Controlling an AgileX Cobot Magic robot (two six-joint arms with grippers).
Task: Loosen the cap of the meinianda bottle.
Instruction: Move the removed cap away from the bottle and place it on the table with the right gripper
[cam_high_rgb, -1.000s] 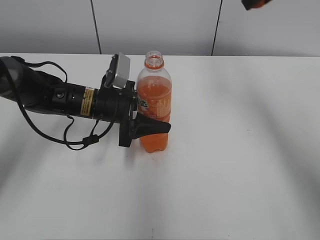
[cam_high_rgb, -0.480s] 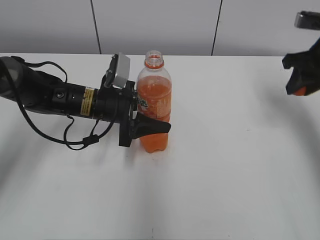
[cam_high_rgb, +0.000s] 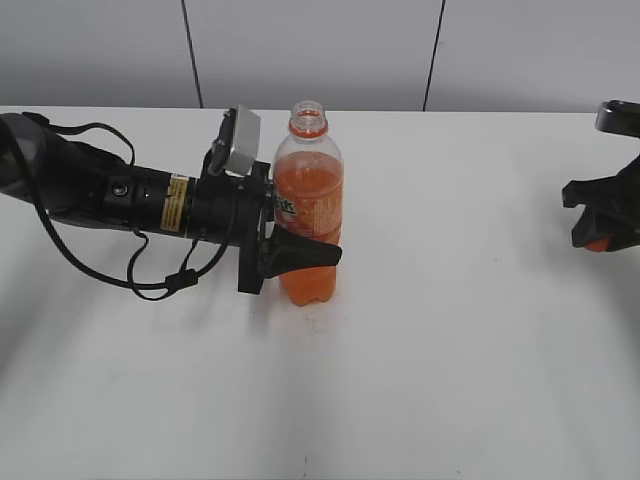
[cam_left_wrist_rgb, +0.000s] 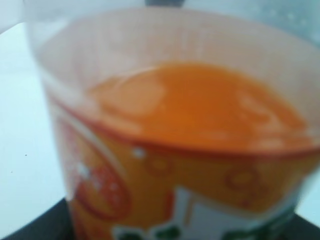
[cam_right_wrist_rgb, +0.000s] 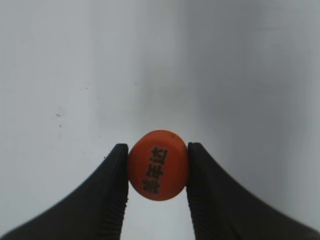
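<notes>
The white table (cam_high_rgb: 450, 350) fills most of the exterior view, with a grey panelled wall (cam_high_rgb: 320, 50) behind its far edge. Lying low across the left half of the table is the left arm (cam_high_rgb: 110, 190), black, with a yellow label and a loose black cable looping beneath it; a small grey camera block sits on its wrist.

The meinianda bottle (cam_high_rgb: 309, 210) stands upright left of the table's centre, its neck open and uncapped, the orange neck ring showing just under the bare threads. Orange liquid reaches up to about the shoulder. The left gripper (cam_high_rgb: 300, 253) is clamped around the bottle's lower body, one black finger wrapping across the near side over the label. In the left wrist view the bottle (cam_left_wrist_rgb: 175, 150) fills the frame, blurred, with the liquid surface above the orange label and dark finger edges at the bottom corners.

At the far right edge of the table, well apart from the bottle, the right gripper (cam_high_rgb: 598, 238) hangs low over the surface. Its jaws are closed to a narrow gap on the cap (cam_right_wrist_rgb: 158, 164), which shows in the exterior view only as a sliver of orange (cam_high_rgb: 598, 243) at the underside of the lower black finger. The right wrist view shows the cap pinched at its sides between the two fingers (cam_right_wrist_rgb: 110, 200), its printed top facing the camera, bare table beyond.
</notes>
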